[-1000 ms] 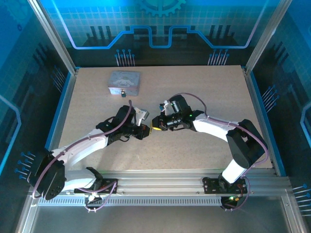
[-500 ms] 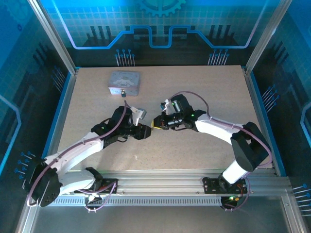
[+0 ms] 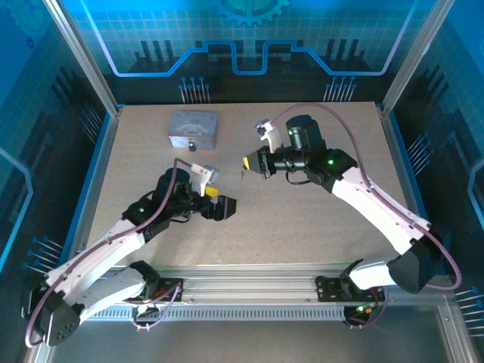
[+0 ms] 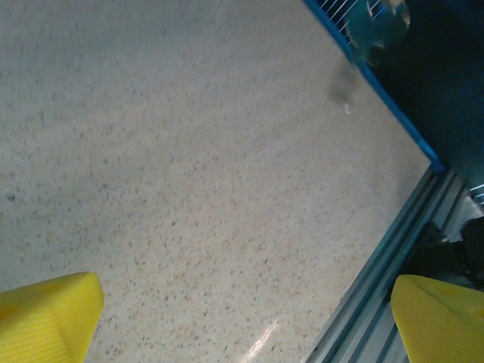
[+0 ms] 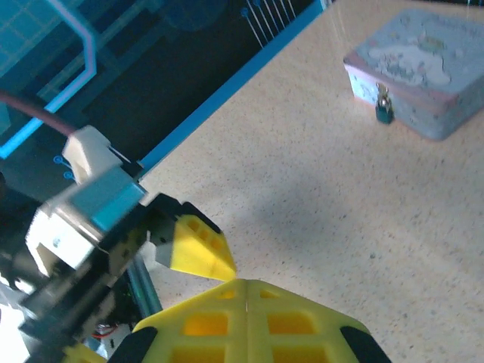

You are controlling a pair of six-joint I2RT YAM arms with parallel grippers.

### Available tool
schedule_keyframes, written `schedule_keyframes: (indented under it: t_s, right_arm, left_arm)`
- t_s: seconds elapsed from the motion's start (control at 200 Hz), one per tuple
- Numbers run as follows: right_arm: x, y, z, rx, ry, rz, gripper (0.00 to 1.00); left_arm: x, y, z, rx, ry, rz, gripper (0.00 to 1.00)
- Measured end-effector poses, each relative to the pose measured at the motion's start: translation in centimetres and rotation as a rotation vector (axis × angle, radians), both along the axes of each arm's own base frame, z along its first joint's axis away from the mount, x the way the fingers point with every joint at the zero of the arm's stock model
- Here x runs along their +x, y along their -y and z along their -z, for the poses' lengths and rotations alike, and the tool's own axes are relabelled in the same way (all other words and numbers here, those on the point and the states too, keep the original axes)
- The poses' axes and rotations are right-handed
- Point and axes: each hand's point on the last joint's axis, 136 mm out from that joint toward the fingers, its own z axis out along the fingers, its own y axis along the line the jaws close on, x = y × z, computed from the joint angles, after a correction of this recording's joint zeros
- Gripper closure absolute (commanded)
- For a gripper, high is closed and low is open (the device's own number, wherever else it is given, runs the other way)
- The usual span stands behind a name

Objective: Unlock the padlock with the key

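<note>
Now, step in hand: the key seems to have passed to the right arm; by my judgement it is being held up for the left gripper to meet it again.
Right gripper (image 3: 248, 162): clenched, yellow fingertips (image 5: 249, 318) pressed together. It is to the right of the tin box (image 3: 193, 127) and a little nearer the arms.
Key (image 3: 242, 175): probably the thin dark sliver just under the right tips in the top view; too small to be sure.
Left gripper (image 3: 219, 206): released, its fingers (image 4: 45, 318) spread wide over the table (image 4: 189, 151) with nothing between them, well in front of the tin box.
Padlock (image 5: 383, 106): small, hanging on the tin box's front wall, apart from both grippers. Whether its shackle is locked cannot be made out.
Next move: bring the open left gripper up to the key at the right gripper's tips. The lock hangs loose, so a free gripper may have to steady it.
Change from a second ago: the grippers met tip to tip in front of the tin box, the left clamped. The left has since opened and drawn back, and the right has swung up beside the box.
</note>
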Motion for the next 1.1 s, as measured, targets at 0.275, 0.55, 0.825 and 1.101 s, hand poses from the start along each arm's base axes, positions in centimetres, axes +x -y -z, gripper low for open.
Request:
schedule_keyframes:
  t_s: [0.275,0.55,0.825,1.101]
  right_arm:
    - [-2.8,-0.8,-0.9,-0.038,0.159,-0.197,1.00]
    - [-4.7,-1.8,-2.9,0.056,0.186,-0.317,1.00]
    - [-5.8,-2.5,-4.7,0.147,0.171,-0.378,1.00]
    - [-6.2,-3.0,-6.2,0.220,0.140,-0.398,1.00]
  left_arm:
    - [-1.3,1.8,-8.3,-0.133,0.163,0.147,0.03]
    - [-0.5,2.2,-11.2,-0.285,0.169,0.213,0.22]
    - [-0.3,1.3,-11.1,-0.399,0.111,0.239,0.36]
    - [-1.3,1.4,-12.1,-0.448,0.108,0.281,0.62]
